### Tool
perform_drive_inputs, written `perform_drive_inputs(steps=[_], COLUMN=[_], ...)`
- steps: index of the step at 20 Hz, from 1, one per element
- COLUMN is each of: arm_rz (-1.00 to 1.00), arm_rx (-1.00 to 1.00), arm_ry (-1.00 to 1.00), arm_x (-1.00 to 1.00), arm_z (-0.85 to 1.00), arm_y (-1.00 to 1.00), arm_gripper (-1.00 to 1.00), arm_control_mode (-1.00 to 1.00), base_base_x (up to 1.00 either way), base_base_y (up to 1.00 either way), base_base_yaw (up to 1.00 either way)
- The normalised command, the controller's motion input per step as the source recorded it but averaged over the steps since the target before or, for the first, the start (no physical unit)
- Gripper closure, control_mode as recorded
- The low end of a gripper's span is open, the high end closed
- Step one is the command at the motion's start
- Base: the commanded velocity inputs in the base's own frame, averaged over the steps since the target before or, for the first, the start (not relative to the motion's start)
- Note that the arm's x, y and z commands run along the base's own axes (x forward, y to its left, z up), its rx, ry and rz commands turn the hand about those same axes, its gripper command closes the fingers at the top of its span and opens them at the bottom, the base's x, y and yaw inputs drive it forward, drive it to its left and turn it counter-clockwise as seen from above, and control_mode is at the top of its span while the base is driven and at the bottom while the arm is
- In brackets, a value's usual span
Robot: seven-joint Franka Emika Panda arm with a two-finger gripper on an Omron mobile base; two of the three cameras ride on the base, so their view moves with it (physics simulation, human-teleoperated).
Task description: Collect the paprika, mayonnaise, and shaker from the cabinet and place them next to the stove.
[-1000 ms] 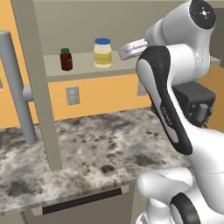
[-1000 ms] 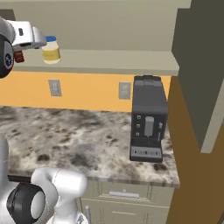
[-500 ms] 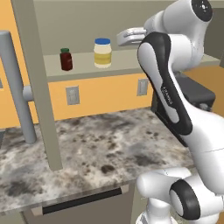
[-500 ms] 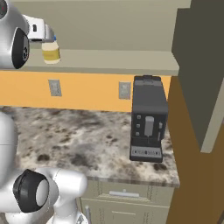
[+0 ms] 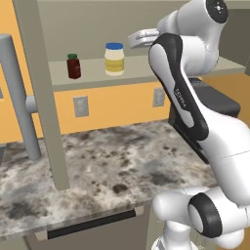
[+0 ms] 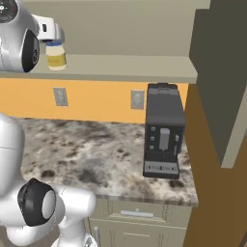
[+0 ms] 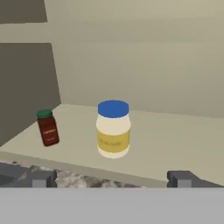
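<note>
Two containers stand upright on the cabinet [image 5: 146, 73] shelf: the paprika [image 5: 73, 66], a small dark red cylindrical jar with a green lid, and the mayonnaise [image 5: 114, 59], a wider, taller pale cream jar with a blue lid and a label too blurred to read. They stand near each other without touching. In the right base view the arm's white body covers part of the mayonnaise [image 6: 56, 55]. The pincer [image 7: 111, 178] appears in the hand view as two small dark fingertips [image 7: 40, 178] spread wide apart, released and holding nothing, short of the shelf edge and facing the mayonnaise [image 7: 113, 128]. The speckled stone worktop [image 6: 96, 154] carries a black boxy coffee machine [image 6: 164, 130].
</note>
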Motion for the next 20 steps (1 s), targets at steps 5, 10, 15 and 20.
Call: perform_drive_inputs(steps=[5,10,15,20], arm_rz=[0.00,0.02,0.03,0.05], arm_rx=[-0.06,0.00,0.06,0.07], arm_ry=[0.00,-0.01,-0.03,-0.09], arm_x=[0.33,0.32,0.32,0.30], arm_z=[0.04,0.03,-0.05,-0.01], arm_y=[0.01,0.09,0.05,0.00], arm_gripper=[-1.00,-1.00,-1.00,-1.00], arm_control_mode=[-1.00,-1.00,-1.00,-1.00], base_base_x=[0.00,0.00,0.00,0.00], base_base_y=[0.00,0.00,0.00,0.00], base_base_yaw=[0.00,0.00,0.00,0.00])
